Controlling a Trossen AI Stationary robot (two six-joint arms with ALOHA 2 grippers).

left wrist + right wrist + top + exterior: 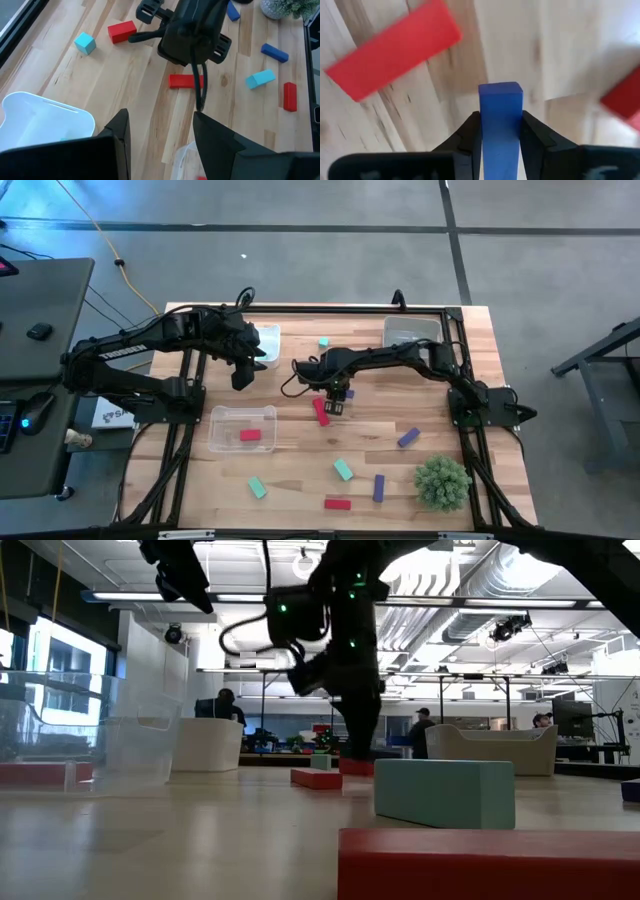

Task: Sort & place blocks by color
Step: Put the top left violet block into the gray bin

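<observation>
My right gripper point(338, 398) points down over the middle of the table, shut on a blue-purple block point(500, 120). A red block point(321, 412) lies on the wood just beside it. Other red, teal and purple blocks lie scattered on the near half of the table, such as a teal one point(343, 470) and a purple one point(408, 437). A single teal block point(324, 342) lies toward the far edge. My left gripper point(160, 135) hangs open above the table near the far-left clear tray point(266, 340), touching nothing. My right gripper pinches the blue-purple block between its two fingers point(470, 135) on its two long side faces point(500, 130), coming from above and pointing down. The block lies level across the fingers, its free end point(500, 89) sticking out from between them. It is lifted off the wood.
A clear tray point(243, 428) at centre-left holds a red block point(249, 435). Another clear tray point(412, 332) stands at the far right. A spiky green plant point(442, 482) sits at the near right. A black frame runs round the table edge.
</observation>
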